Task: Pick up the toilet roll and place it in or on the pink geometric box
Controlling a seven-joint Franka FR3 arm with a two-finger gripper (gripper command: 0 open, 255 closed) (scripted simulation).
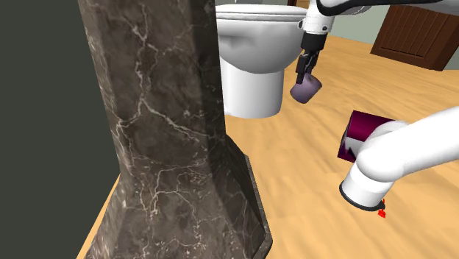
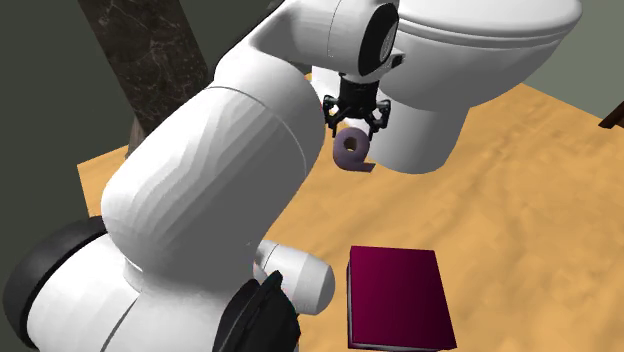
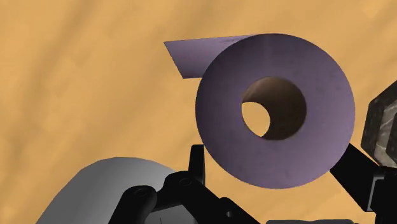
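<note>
**Item:** toilet roll point(image 1: 306, 90), mauve, brown core, w/ loose flap point(image 3: 194, 57) of paper.
**Loc:** off the floor point(image 1: 309, 169), hanging in the gripper point(image 1: 304, 78) just beside the toilet point(image 1: 250, 66) bowl; well apart from the box point(image 2: 395, 295).
**Tool:** black fingers point(image 3: 196, 162) pinching the roll on both sides. Tips clasp its upper part only; most of it hangs below them. Core hole faces the wrist cam.
**Target:** box, dark magenta, flat on floor near the stand. In shoulder view it is partly behind the arm point(image 1: 397, 147). Top looks flat.
**Step (est.):** lift done, carry to box pending.

**Risks (est.):**
- Shallow hold on a soft, round side: roll may squash or slip out during the swing.
- Flap may trail and snag on box edge at drop-off.
- Toilet bowl is close: a sideways sweep w/o clearance could knock the roll.
- Round item on flat top: released on its curved side, it may roll off. Better set on a flat end, low and slow.
- Box lies close to the base, under the arm's own link: tight fold-back, and the elbow may crowd the target.

**Arm pose:** reached far out from stand toward toilet, wrist bent down, fingers pointing approx. straight at floor. Pillar point(image 1: 162, 132), dark marble, at shoulder view's left, off the likely path.
</note>
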